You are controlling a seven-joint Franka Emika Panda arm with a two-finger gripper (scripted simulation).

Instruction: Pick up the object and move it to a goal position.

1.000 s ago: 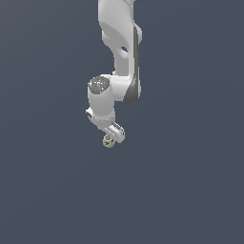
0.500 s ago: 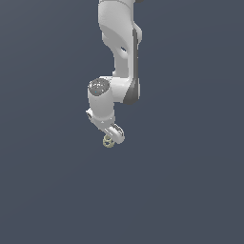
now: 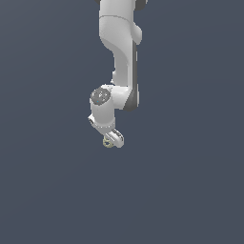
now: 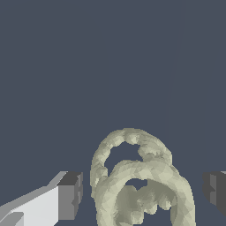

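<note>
Arm: the white arm (image 3: 120,57) comes down from the top edge of the exterior view, bends at a grey-capped joint, and ends in the gripper (image 3: 112,140) low in the middle of the picture.
Gripper: small and white, pointing down and slightly toward the exterior view's right.
Fingers: in the wrist view the two dark grey pads (image 4: 70,196) stand well apart, one on each side of the object, with a strip of background showing between each pad and the object; they are spread and not pressed on it.
Object: a pale yellowish-tan lumpy thing (image 4: 140,183) made of looping, ring-like strands with open holes; it sits between the pads in the wrist view.
Object in the exterior view: a tiny tan speck (image 3: 108,142) at the tip of the gripper, much smaller than the white hand above it.
Contact: the wrist view shows a gap at both pads; whether the object rests on anything I cannot tell.
Surroundings: a flat, even slate-blue background (image 3: 190,181) fills both views.
</note>
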